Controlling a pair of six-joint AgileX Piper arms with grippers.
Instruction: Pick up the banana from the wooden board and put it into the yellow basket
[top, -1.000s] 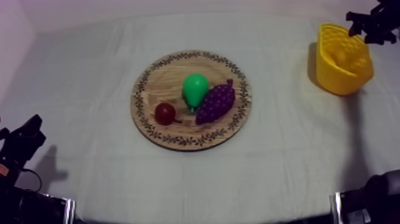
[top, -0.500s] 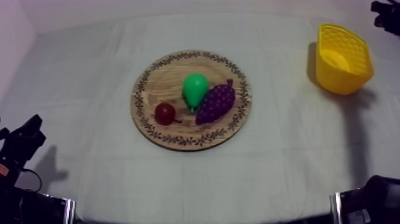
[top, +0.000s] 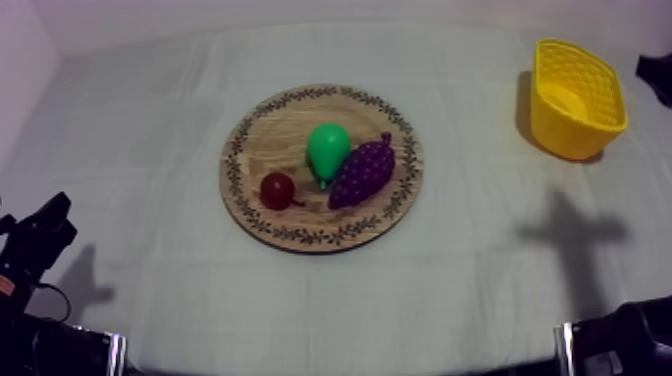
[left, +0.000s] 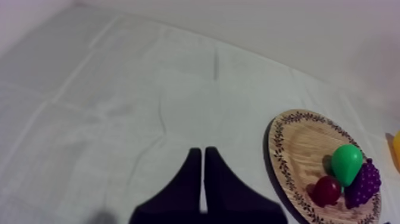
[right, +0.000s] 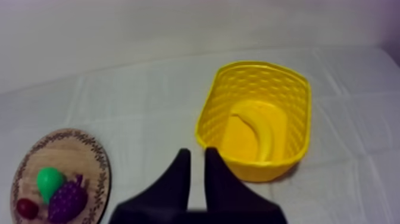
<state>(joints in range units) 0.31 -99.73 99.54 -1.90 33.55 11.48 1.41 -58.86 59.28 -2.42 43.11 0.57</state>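
- The right end effector (right: 197, 154) had its two black fingers a little apart, with nothing between them. It hung high over the cloth, off to the right of the yellow basket (right: 256, 170).
- The left end effector (left: 202, 150) had its fingers pressed together as a narrow wedge and held nothing. It was well above bare cloth, beside the wooden board (left: 297, 143) but apart from it.
- The banana (right: 262, 134) lay inside the yellow basket, on its bottom, and no finger touched it.
- The basket stood upright at the right side of the worktop (top: 450, 290), well apart from the board.
- The round board with the patterned rim lay near the middle of the worktop.
- On the board, a green pear (top: 327, 148) was near the centre, and a purple bunch of grapes (top: 362, 172) lay just beside it and seemed to touch it.
- A small red fruit (top: 277, 190) sat on the other side of the pear, near it but apart.
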